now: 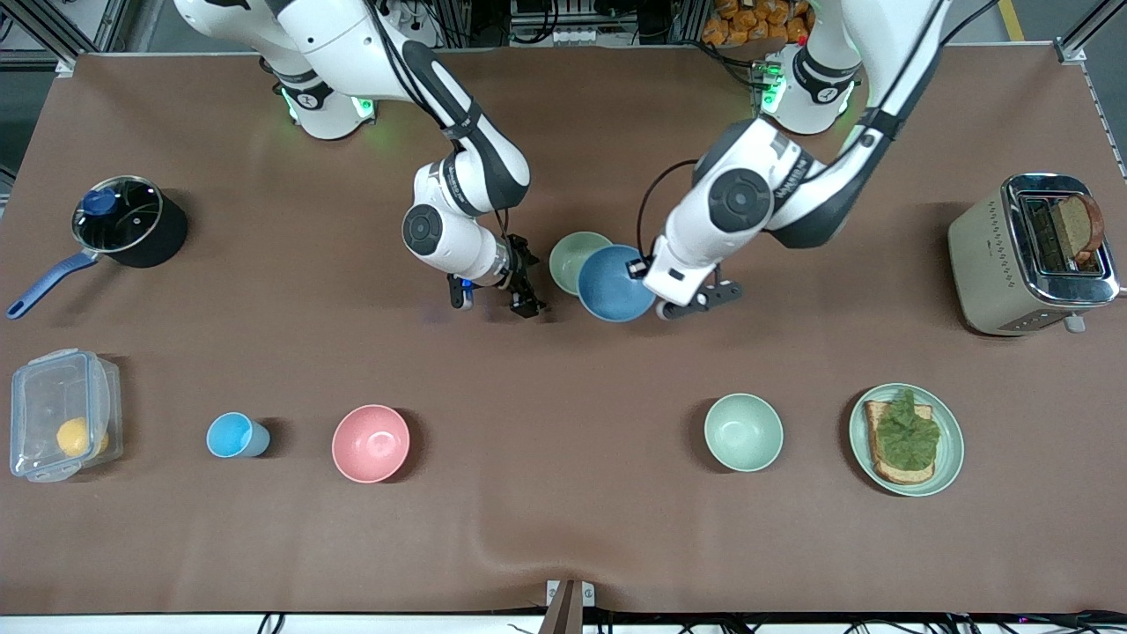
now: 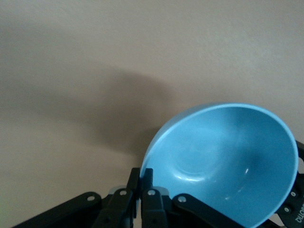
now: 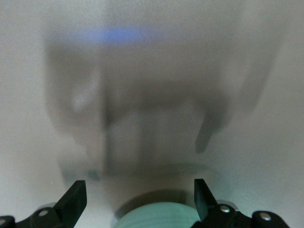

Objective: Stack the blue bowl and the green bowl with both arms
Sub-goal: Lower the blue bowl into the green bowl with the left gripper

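My left gripper is shut on the rim of the blue bowl and holds it tilted above the table. In the left wrist view the two fingers pinch that rim, with the blue bowl opening toward the camera and my left gripper at its edge. In the front view the blue bowl overlaps the edge of the sage green bowl, which sits on the table. My right gripper hangs open just above the table beside the green bowl, toward the right arm's end. Nothing sits between its fingertips.
Nearer the front camera stand a mintier green bowl, a pink bowl, a light-blue cup, a green plate with toast and a clear lidded box. A lidded pot and a toaster stand at the table's ends.
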Controlling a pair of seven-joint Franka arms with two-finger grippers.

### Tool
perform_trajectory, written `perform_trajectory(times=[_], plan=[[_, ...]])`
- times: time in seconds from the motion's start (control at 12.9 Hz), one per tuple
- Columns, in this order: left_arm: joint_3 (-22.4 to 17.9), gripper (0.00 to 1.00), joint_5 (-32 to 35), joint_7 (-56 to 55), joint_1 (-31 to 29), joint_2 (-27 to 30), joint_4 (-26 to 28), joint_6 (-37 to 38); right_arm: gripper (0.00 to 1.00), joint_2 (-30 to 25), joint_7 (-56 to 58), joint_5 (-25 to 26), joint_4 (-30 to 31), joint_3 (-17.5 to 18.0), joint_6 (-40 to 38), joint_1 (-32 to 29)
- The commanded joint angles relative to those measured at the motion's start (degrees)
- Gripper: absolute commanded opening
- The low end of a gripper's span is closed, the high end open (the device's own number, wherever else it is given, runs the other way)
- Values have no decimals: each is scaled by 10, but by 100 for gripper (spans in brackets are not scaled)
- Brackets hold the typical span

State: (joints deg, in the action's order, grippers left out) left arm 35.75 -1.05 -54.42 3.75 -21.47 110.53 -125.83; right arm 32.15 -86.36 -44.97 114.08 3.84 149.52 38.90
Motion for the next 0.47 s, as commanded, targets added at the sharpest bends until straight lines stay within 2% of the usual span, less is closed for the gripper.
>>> perform_trajectory(times=[0.0,0.39], plan=[[9,0,-4,-20,12,21,40,-37,100,7,-5,-19,-8,2,20,6],[7,0,1,-36,50,-6,49,-79,100,7,-5,-28,-8,2,30,14]])
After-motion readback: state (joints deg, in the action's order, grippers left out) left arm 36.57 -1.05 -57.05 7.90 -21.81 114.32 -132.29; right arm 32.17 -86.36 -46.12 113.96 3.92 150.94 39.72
